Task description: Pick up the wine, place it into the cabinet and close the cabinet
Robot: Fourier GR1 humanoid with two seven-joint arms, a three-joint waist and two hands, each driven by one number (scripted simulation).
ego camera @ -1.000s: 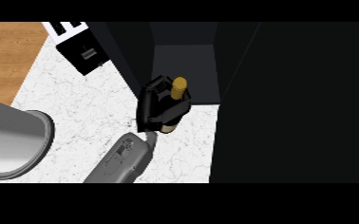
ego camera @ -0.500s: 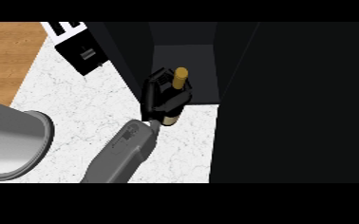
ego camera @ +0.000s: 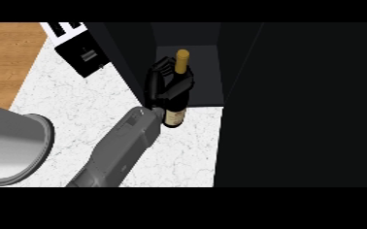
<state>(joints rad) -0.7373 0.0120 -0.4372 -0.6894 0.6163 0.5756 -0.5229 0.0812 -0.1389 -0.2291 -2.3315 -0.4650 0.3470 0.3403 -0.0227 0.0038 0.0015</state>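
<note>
This is a kitchen. The desk (ego camera: 86, 106) has a white, grey-veined marble top of the sort used for kitchen worktops, and beyond its far left edge a strip of warm wooden floor (ego camera: 18, 58) shows. At the desk's left edge stands a round grey metal object with a curved rim. Along the far edge stands a dark cabinet (ego camera: 287, 102) with one open compartment. A wine bottle (ego camera: 175, 102) with a gold-capped neck and a pale label is held in the robot's black hand just at that opening. A small black appliance (ego camera: 84, 57) sits at the far left corner; its kind cannot be told.
</note>
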